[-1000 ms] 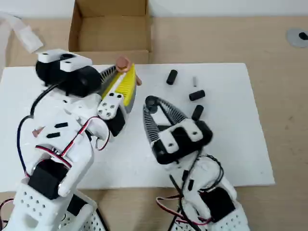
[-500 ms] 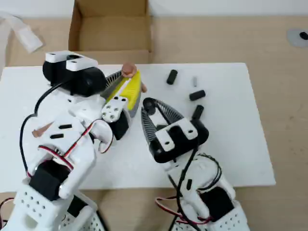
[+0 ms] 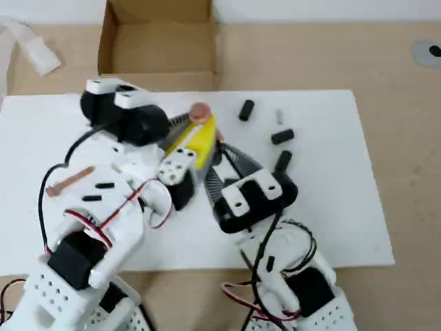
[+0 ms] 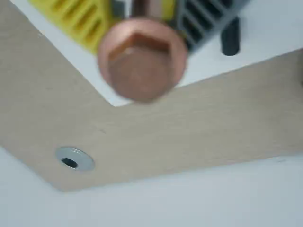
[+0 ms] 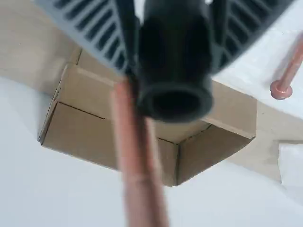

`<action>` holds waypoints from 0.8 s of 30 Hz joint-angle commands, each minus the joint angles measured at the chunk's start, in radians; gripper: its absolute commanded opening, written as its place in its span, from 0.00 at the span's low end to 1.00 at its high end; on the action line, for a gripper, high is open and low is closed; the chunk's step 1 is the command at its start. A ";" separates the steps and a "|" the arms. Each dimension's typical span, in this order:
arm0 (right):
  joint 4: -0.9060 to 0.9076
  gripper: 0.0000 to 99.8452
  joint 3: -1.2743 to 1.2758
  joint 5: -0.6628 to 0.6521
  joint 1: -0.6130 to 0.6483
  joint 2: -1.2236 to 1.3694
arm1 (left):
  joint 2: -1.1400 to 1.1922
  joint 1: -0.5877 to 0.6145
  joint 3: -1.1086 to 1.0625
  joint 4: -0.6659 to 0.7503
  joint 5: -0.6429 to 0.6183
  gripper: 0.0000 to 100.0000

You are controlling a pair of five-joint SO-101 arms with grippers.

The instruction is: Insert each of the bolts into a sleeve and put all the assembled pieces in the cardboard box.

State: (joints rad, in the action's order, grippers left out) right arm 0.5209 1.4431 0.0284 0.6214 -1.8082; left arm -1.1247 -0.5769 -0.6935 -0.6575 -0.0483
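Hands tip-to-tip over mat (image 3: 331, 207): left hand (image 3: 198, 124) clamping bolt (image 3: 200, 112), right hand (image 3: 220, 148) clamping sleeve (image 5: 175, 71).

Copper-toned matt metal bolt (image 4: 141, 59); matt black plastic sleeve (image 5: 175, 66); plain brown cardboard box (image 3: 160, 48); smooth wood-grain table (image 3: 310, 62)

Bolts: three. Held bolt (image 3: 200, 110), two loose bolts (image 3: 69, 180).
Sleeves: four. Far sleeve (image 3: 246, 109), middle sleeve (image 3: 282, 136), near sleeve (image 3: 282, 161), gripped sleeve (image 5: 175, 71).
Cardboard box (image 3: 160, 48): one.
Arms: two. Left arm (image 3: 110, 214), right arm (image 3: 289, 269).
White board (image 3: 331, 207): one.
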 commanded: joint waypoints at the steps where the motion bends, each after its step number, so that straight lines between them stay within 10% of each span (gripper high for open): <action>1: -0.029 0.01 -0.002 0.009 0.008 -0.067 | -0.005 -0.015 0.008 0.006 -0.003 0.01; 24: -0.029 0.01 -0.001 0.006 0.008 -0.067 | 0.191 0.026 0.359 -0.255 -0.006 0.01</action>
State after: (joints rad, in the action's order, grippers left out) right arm 0.5209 1.4461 0.0284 0.6214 -1.8082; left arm -0.9559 -0.5370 -0.4358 -0.9014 -0.0422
